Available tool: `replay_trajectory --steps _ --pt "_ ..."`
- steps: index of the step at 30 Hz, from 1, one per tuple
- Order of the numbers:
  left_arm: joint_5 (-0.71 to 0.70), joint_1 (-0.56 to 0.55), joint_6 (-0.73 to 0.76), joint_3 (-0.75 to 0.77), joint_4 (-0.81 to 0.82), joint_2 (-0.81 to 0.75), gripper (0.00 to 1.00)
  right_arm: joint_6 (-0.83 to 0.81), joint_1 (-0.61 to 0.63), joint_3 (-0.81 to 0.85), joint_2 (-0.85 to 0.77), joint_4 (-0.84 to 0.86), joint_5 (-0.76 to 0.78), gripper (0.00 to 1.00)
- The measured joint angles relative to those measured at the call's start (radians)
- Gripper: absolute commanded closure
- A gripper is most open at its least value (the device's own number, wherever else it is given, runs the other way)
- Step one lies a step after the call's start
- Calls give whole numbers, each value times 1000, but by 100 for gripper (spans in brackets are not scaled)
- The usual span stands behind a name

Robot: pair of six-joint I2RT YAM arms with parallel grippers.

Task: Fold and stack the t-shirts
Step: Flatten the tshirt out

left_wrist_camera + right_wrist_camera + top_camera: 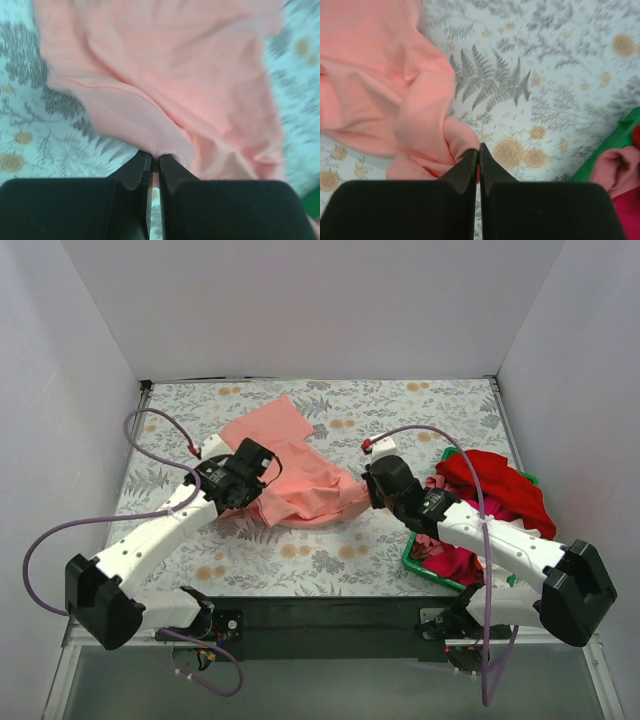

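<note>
Top external view: salmon-pink soft cotton t-shirt [295, 475] lies crumpled on the floral-patterned table cover [300, 560], about mid-table, between the two arms. Left gripper [258, 482] is at the shirt's left edge, right gripper [372, 490] at its right edge.

Left wrist view: jaws nearly together, a hemmed edge of the pink cloth pinched at the tips. Right wrist view: jaws likewise narrow, clamped on a bunched fold of the same shirt.

Green plastic basket [415, 558] sits at the right, near the right arm, and holds a red shirt [495, 485] and a magenta one [455, 562], both in a heap.

Step, as judged: spreading the first shirt flat before folding; no fold made and no stack begun.

Next move calls for drawing the two grips apart and lifting slightly, so that the cloth tensions and lays out smooth without either pinch slipping.

Writing: no brand, label or print legible on shirts, basket or arms.
</note>
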Motion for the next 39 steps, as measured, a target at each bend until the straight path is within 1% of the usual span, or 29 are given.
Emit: replay_trajectory --steps 5,8,10,11,14,17,19,22,25,27,29,33,37,39 --pt "-191 5 37 273 -4 -70 100 -99 0 163 -63 -26 89 99" --pt "-270 5 128 380 62 -131 100 -153 0 253 -109 -36 116 99" --pt "-297 5 209 421 121 -180 100 -188 0 303 -142 -46 116 99" --pt "-308 5 268 447 167 -220 100 -209 0 336 -164 -52 106 99" --pt "-310 5 381 491 271 -299 100 -245 0 421 -217 -73 64 99" --pt "-267 5 496 580 379 -352 100 -269 0 531 -262 -112 -8 99" --pt "-229 5 549 674 419 -356 100 -277 0 630 -273 -140 -72 99" --pt "-166 5 610 811 467 -336 100 -280 0 779 -274 -173 -182 99" --pt "-106 5 664 951 493 -281 100 -282 0 898 -263 -209 -274 99" --pt "-81 5 706 1037 517 -230 100 -285 0 961 -255 -225 -306 99" --pt "-77 5 747 1081 539 -186 100 -293 0 1001 -239 -229 -312 99" --pt "-105 6 817 1106 581 -95 100 -329 0 1044 -178 -234 -274 99" --pt "-192 6 902 1077 655 28 100 -381 -2 1046 -69 -238 -132 99" --pt "-230 18 946 1063 690 106 100 -406 -30 1046 -2 -237 -73 99"
